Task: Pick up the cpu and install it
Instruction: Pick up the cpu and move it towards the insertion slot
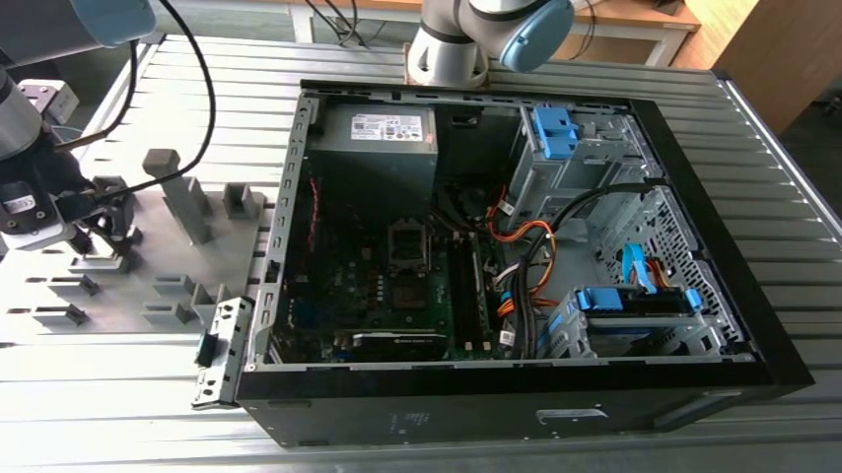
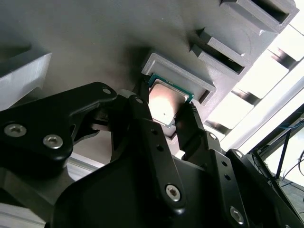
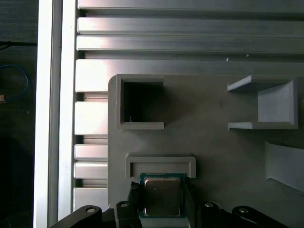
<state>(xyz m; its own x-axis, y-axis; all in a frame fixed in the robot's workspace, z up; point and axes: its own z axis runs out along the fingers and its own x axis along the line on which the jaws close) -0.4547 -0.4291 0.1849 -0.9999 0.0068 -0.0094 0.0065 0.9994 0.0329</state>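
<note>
The cpu [image 3: 162,195] is a small square chip with a silvery top and a green edge. It lies at a low grey U-shaped holder [image 3: 160,163] on the grey fixture plate [image 1: 211,258]. In both wrist views my gripper [image 3: 162,202] has a black finger against each of two opposite sides of the chip. The second wrist view shows the cpu [image 2: 166,100] pinched between my gripper [image 2: 166,110] fingers, still in the holder [image 2: 186,76]. In the exterior view my gripper [image 1: 103,241] hangs low over the plate at the exterior view's left, well away from the open computer case [image 1: 736,325].
The case lies on its side on a slatted metal table [image 1: 118,414], with the motherboard [image 1: 394,296], its socket area [image 1: 408,241], orange cables [image 1: 520,232] and blue drive cages [image 1: 618,301] inside. Upright grey holder blocks [image 1: 184,192] stand on the plate beside my gripper. A second arm's base [image 1: 455,44] stands behind the case.
</note>
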